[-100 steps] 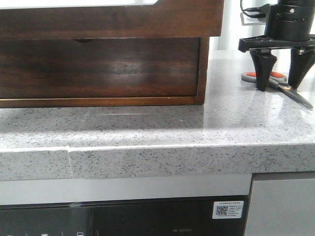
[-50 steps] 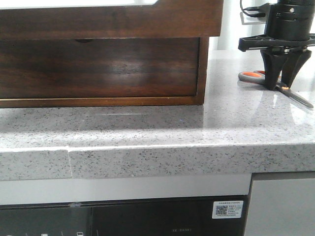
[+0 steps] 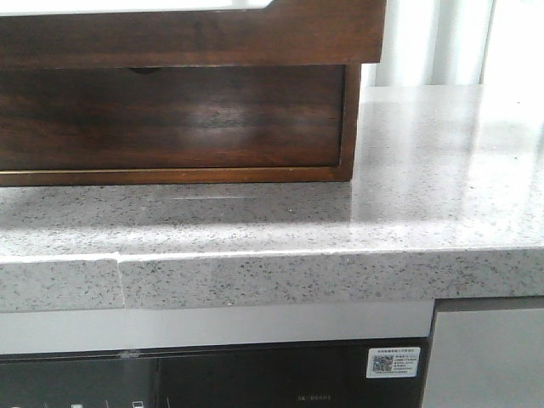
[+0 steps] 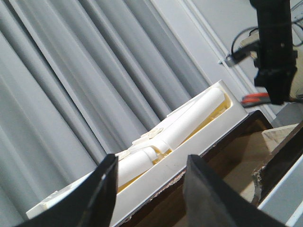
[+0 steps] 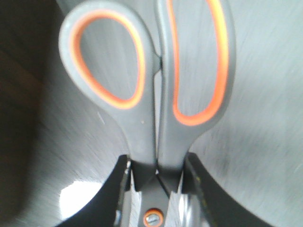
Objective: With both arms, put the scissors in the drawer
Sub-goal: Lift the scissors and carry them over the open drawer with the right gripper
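My right gripper (image 5: 157,163) is shut on the scissors (image 5: 151,85). It clamps the grey shanks just above the pivot screw, and the orange-lined loops point away from it. Neither shows in the front view. In the left wrist view the black right arm (image 4: 274,47) hangs high, with an orange bit of the scissors (image 4: 255,98) beside it. My left gripper (image 4: 151,163) is open and empty, above the brown wooden unit. The top-tier drawer (image 3: 187,34) is the plain glossy brown front. It stands out past the notched lower drawer (image 3: 170,115).
The speckled grey stone countertop (image 3: 425,170) runs to the right of the wooden unit. A white tray with white rolls (image 4: 189,127) lies on top of the unit, and grey curtains (image 4: 71,71) hang behind it. A dark appliance front (image 3: 212,378) sits below the counter edge.
My right gripper closed on the scissors on the counter at the right. It then rose out of the front view with them. The counter spot where they lay is now bare.
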